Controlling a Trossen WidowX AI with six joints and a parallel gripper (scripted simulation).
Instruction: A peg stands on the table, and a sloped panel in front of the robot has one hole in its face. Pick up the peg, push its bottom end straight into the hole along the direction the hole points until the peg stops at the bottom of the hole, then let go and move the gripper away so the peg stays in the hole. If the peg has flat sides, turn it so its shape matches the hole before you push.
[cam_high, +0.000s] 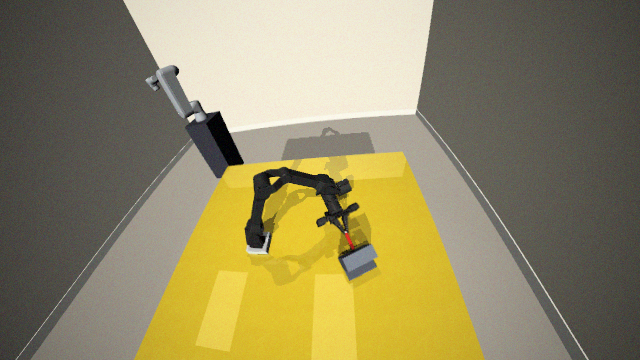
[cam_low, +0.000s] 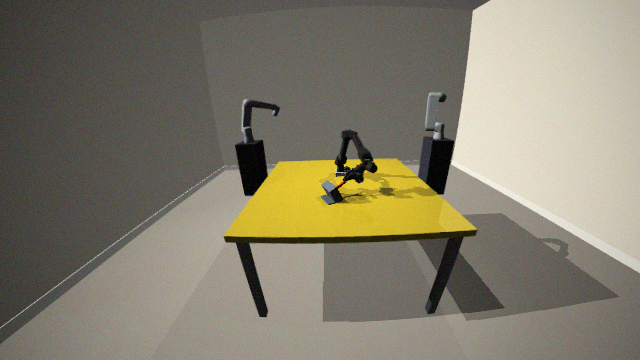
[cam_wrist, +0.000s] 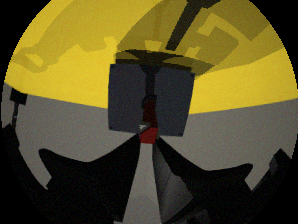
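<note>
A thin red peg is held by my gripper, which is shut on its upper end. The peg slants down and its bottom end meets the face of the grey sloped panel on the yellow table. In the wrist view the two dark finger pads sit on either side of the peg, and the panel's grey face sits in the middle of the view. The hole itself is hidden behind the peg and fingers.
The arm's base stands on the table left of the panel. A black pedestal with a grey camera arm stands off the table's far corner, and another stands at the other far corner.
</note>
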